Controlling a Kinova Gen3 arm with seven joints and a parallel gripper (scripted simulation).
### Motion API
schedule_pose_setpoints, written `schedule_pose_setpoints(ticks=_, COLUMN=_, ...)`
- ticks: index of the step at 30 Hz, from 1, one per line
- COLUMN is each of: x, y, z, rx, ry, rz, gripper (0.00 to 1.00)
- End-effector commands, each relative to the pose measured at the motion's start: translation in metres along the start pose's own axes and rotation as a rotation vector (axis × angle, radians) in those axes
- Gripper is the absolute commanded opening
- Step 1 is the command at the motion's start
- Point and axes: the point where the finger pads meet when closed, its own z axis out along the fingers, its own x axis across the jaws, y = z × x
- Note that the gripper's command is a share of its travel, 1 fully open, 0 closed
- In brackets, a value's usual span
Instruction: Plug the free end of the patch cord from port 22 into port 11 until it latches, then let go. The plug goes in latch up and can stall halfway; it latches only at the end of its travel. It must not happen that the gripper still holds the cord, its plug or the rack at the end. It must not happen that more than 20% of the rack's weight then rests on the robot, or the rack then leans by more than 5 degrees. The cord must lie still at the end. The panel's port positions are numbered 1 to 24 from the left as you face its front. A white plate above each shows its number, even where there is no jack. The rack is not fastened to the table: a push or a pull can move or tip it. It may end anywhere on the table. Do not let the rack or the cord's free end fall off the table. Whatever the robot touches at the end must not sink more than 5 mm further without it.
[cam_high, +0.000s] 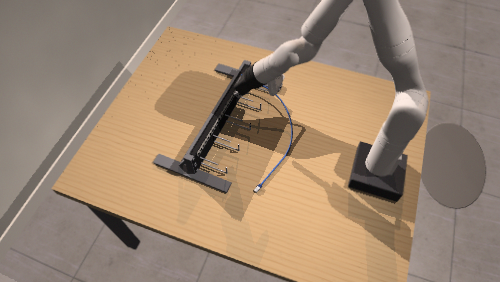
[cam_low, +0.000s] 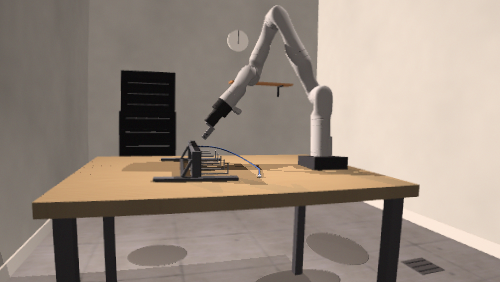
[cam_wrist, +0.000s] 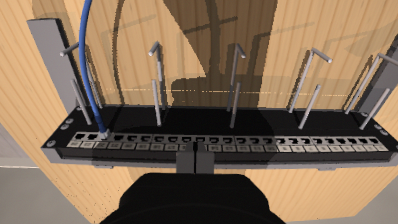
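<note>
The rack's black panel (cam_high: 216, 116) (cam_low: 196, 164) (cam_wrist: 200, 121) stands upright on its feet. The blue cord (cam_high: 292, 125) (cam_low: 231, 151) (cam_wrist: 84, 50) runs from the third jack from the left in the wrist view and arches down in front of the panel. Its free plug (cam_high: 257, 188) (cam_low: 259, 175) lies on the table in front of the rack's near end; the wrist view does not show it. My gripper (cam_low: 205, 135) (cam_wrist: 195, 152) is shut and empty, tilted above the panel's top edge near its middle. Port numbers are too small to read.
Metal cable hooks (cam_high: 232, 146) (cam_wrist: 156, 102) stick out from the panel's front, on the cord's side. The rack's near foot (cam_high: 210, 181) (cam_low: 195, 178) lies left of the free plug in the top view. The arm's black base (cam_high: 377, 187) (cam_low: 322, 162) stands farther right.
</note>
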Motion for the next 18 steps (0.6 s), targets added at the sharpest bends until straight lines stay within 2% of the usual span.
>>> schedule_pose_setpoints(ticks=1, x=0.000, y=0.001, z=-0.001, rx=-0.003, ry=0.000, rz=0.000, gripper=0.00)
schedule_pose_setpoints(ticks=9, x=0.000, y=0.001, z=-0.009, rx=-0.003, ry=0.000, rz=0.000, gripper=0.00)
schedule_pose_setpoints(ticks=18, x=0.000, y=0.001, z=-0.035, rx=-0.003, ry=0.000, rz=0.000, gripper=0.00)
